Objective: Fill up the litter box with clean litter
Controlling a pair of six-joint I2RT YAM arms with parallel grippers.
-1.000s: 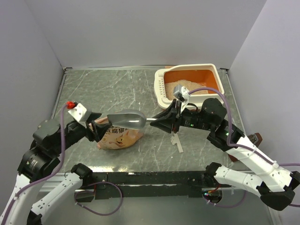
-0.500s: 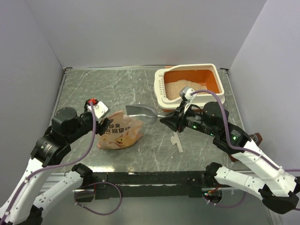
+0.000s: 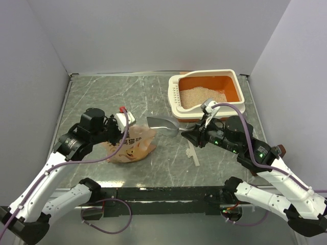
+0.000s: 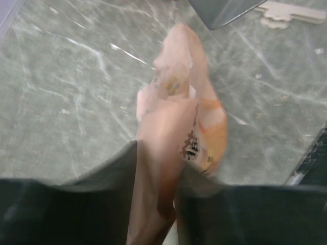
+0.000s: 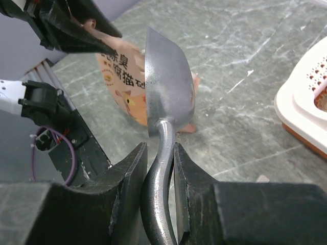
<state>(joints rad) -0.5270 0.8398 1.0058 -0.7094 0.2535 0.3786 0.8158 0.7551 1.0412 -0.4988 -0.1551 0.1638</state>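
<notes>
The litter box (image 3: 239, 88), cream rim and orange basin, stands at the back right with a layer of clean litter (image 3: 201, 96) in it; its corner shows in the right wrist view (image 5: 305, 104). My right gripper (image 3: 193, 135) (image 5: 159, 153) is shut on the handle of a grey metal scoop (image 3: 162, 124) (image 5: 168, 87), whose bowl hangs just right of the tan-orange bag (image 3: 132, 146) (image 5: 122, 87) and looks empty. My left gripper (image 3: 115, 135) (image 4: 156, 204) has its fingers closed on the bag's (image 4: 179, 117) pinched upper edge.
A flat white plastic piece (image 3: 193, 153) (image 4: 286, 11) lies on the grey marbled table near the right arm. The scoop's bowl (image 4: 225, 10) shows at the top of the left wrist view. Grey walls close in the table on three sides.
My left arm has swung in toward the bag and its jaws have closed on the bag's top. My right gripper has drawn the scoop away from the bag, to the right.
</notes>
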